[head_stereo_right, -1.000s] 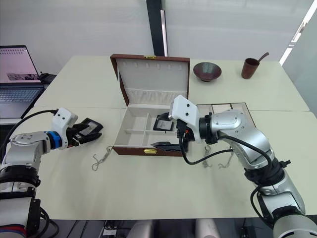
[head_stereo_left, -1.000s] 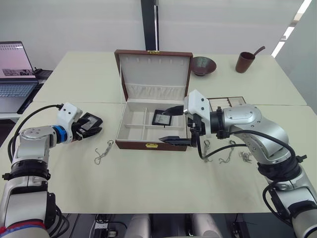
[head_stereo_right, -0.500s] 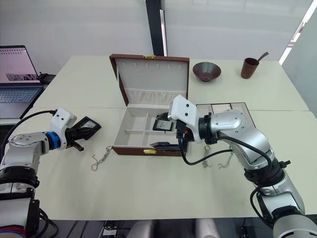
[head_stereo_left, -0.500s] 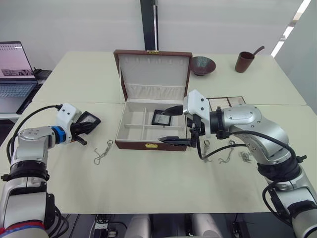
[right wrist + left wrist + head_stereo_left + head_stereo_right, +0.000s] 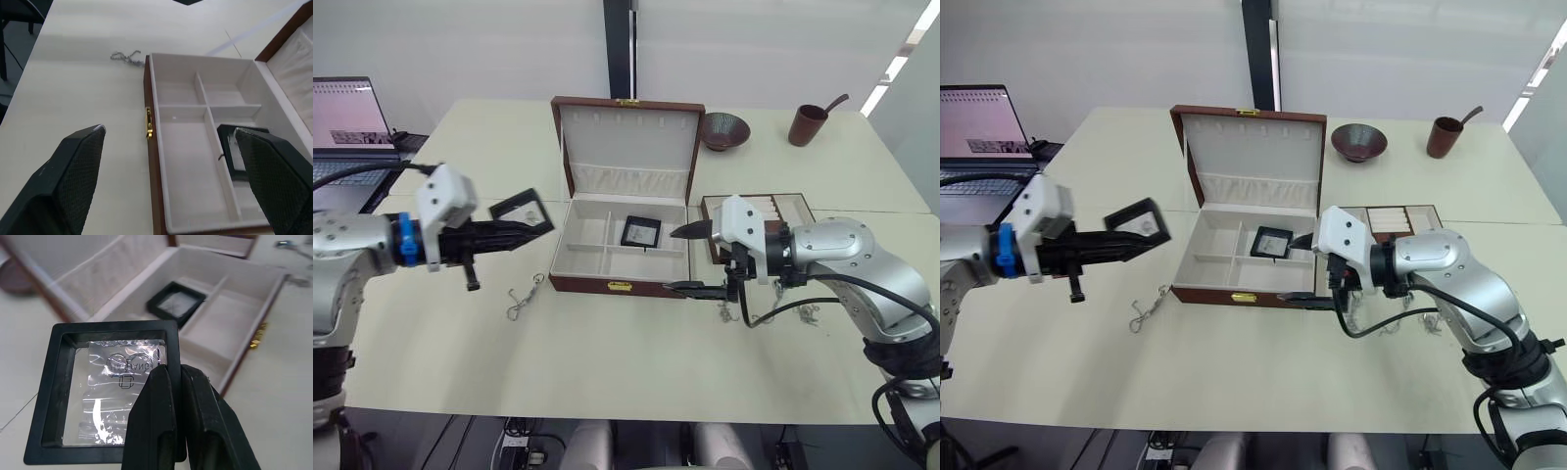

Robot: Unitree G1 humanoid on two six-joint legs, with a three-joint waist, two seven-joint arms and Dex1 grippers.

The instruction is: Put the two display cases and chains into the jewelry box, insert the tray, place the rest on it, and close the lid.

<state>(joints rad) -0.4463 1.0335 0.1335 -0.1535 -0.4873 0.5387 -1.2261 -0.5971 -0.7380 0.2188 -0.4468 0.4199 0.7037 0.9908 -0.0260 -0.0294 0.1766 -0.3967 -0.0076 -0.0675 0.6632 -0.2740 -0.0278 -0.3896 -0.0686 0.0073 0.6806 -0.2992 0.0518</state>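
Partly hidden: held display case (image 5: 105, 391) behind left gripper (image 5: 168, 377).

The left arm reaches forward and inward, its gripper (image 5: 530, 228) held level in the air with jaws pinched on a case (image 5: 521, 207). The right arm bends inward at the elbow, its gripper (image 5: 690, 258) pointing left with jaws spread wide, one above the other.

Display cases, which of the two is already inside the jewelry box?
The display case lying in the box's back right compartment; the other display case is held by the left gripper.
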